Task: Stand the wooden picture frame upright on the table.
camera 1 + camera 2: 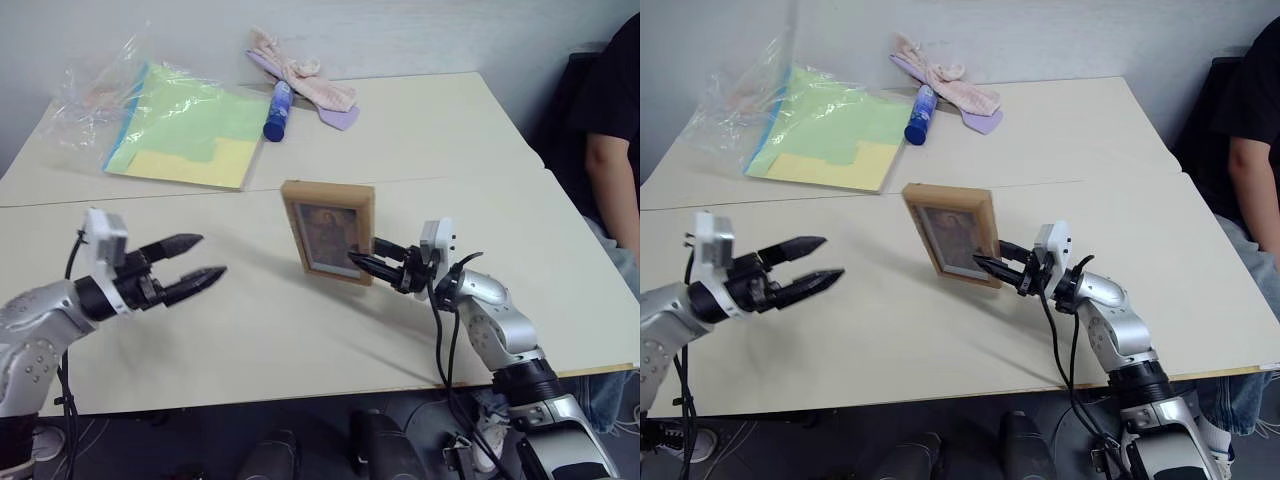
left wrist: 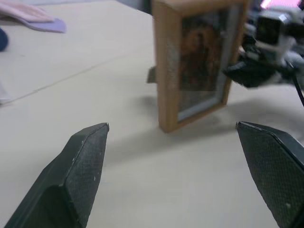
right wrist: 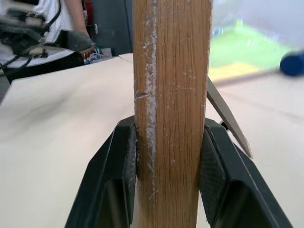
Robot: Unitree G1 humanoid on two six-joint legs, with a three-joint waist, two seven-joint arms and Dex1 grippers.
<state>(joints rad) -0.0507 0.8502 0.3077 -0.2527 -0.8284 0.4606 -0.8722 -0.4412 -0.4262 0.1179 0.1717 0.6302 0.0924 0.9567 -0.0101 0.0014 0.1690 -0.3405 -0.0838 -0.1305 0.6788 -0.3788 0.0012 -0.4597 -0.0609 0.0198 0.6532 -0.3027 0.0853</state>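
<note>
Between the two black fingers of the right gripper (image 1: 362, 262) is the wooden picture frame (image 1: 328, 231), held tilted above the table (image 1: 250, 320) with its brownish portrait facing the robot. The right wrist view shows both fingers (image 3: 116, 175) pressed flat against the frame's side edge, one on each face, low on the wood. Beyond that edge a thin grey strip slants away behind the frame, probably the fold-out stand; its foot shows beside the finger and does not reach the table. The frame's bottom edge is also clear of the table, and it leans slightly in the head views.

The left gripper (image 1: 190, 265) hangs well apart from the frame, its fingers (image 2: 80, 175) spread wide with nothing between them, pointing toward the portrait side.

Far beyond both sets of fingers lie a clear plastic bag (image 1: 170, 120) of coloured sheets, a blue tube (image 1: 277, 110) and a pink cloth (image 1: 305, 75). A person's arm (image 1: 610, 190) is cut off at the picture's edge.
</note>
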